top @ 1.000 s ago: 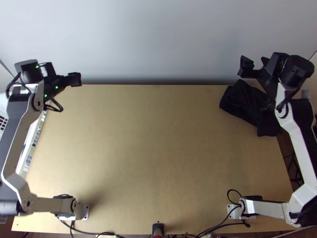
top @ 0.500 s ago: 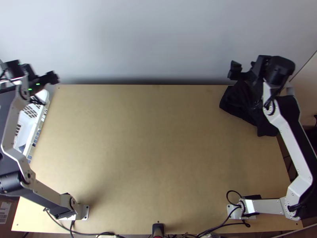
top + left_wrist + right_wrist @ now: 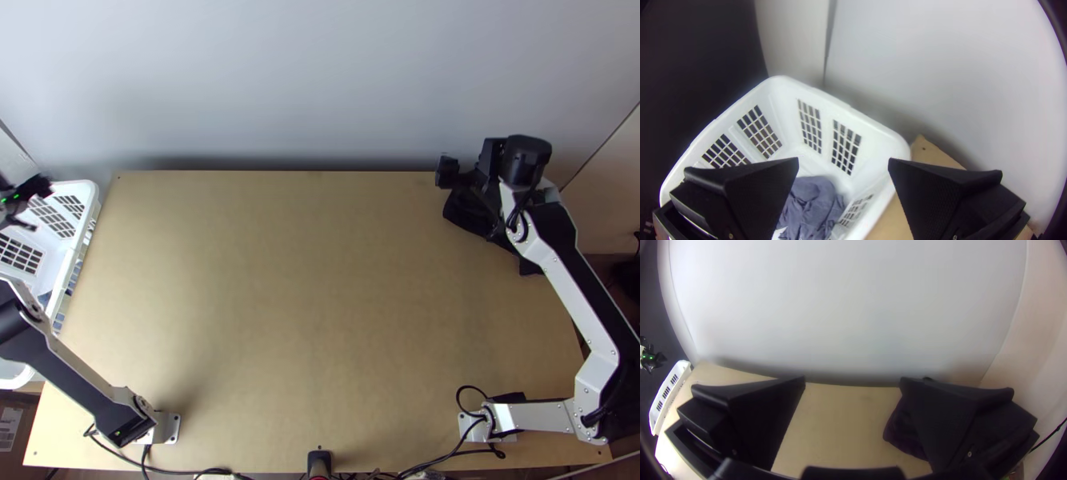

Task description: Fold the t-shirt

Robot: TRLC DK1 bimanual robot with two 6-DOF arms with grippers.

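Cloth by the wall: dark bundle [image 3: 462,214], lying rumpled on the far right corner of my table [image 3: 304,320]. It's partly hidden by the right arm [image 3: 576,304], so I can't make out the folds.
Which one's the t-shirt: honestly can't tell. That dark bundle could be it, but there's more fabric in the basket.
Basket: white plastic laundry basket [image 3: 90,192] with grid cut-outs, sitting just beside the table's left edge.
In the basket: grey-blue cloth [image 3: 811,204], bunched up at the bottom.
Left gripper: mine's out over the far part of the basket [image 3: 40,188]. The wrist cam has the two black fingers [image 3: 760,191] spread wide, nothing pinched between them.
Right gripper: up at the far right [image 3: 468,164], right by the dark bundle as seen from above. Fingers [image 3: 760,418] are wide apart here too, no fabric caught between them. Can't tell how high it sits over the cloth.
Cables: black ones [image 3: 460,448] run along the near edge, between the arm bases.
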